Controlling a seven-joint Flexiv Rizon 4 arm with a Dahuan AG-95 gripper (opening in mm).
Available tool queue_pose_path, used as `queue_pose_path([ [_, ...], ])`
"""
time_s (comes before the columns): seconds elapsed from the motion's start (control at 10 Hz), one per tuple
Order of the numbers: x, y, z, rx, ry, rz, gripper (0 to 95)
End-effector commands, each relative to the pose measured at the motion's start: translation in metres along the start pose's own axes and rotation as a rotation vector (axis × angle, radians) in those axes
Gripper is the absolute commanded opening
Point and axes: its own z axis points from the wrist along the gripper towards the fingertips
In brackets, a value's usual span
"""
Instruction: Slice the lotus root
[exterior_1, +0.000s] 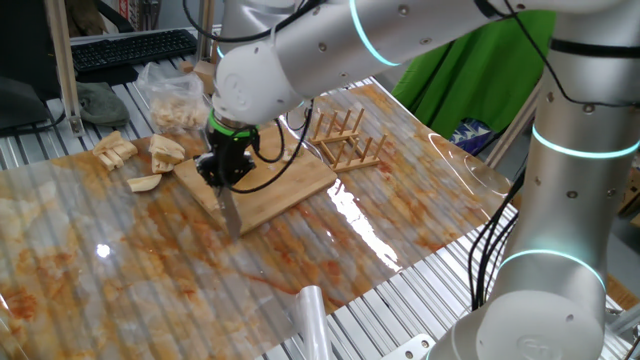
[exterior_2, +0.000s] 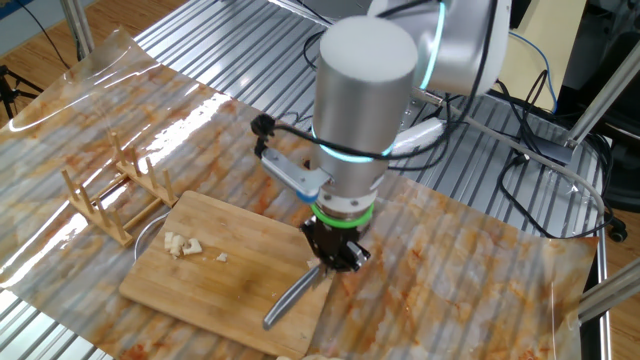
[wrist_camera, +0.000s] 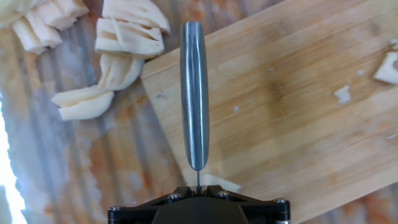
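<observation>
Hand view looks straight down along a steel knife (wrist_camera: 194, 99) whose handle runs from the gripper (wrist_camera: 198, 186) at 6 o'clock up to 12 o'clock, lying over the left corner of the wooden cutting board (wrist_camera: 298, 106). The fingers are clenched tight on the knife. Off the board, at 10 to 11 o'clock from the handle, the cut lotus root pieces (wrist_camera: 118, 53) lie in pale curved chunks on the clear plastic sheet (wrist_camera: 74, 168); none of them touches the handle. A few small white scraps (wrist_camera: 342, 93) sit on the board at 3 o'clock.

From one fixed view, the arm (exterior_1: 330, 50) points the gripper (exterior_1: 225, 175) down over the board's (exterior_1: 290, 180) near edge, and the lotus pieces (exterior_1: 150, 160) lie at 9 o'clock beside the board. A wooden rack (exterior_1: 345, 140) stands at 3 o'clock, just past the board. A plastic bag (exterior_1: 175, 95) rests at 11 o'clock.
</observation>
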Motion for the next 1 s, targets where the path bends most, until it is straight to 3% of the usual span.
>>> queue_pose_path([
  [0.1, -0.001, 0.000, 0.006, -0.004, -0.021, -0.015, 0.0],
  [0.2, -0.003, 0.000, 0.010, 0.023, -0.030, -0.048, 0.0],
  [0.5, -0.008, -0.004, 0.016, 0.062, -0.035, -0.135, 0.0],
  [0.8, -0.014, -0.010, 0.019, 0.073, -0.015, -0.194, 0.0],
  [1.0, -0.018, -0.015, 0.011, 0.069, -0.001, -0.206, 0.0],
])
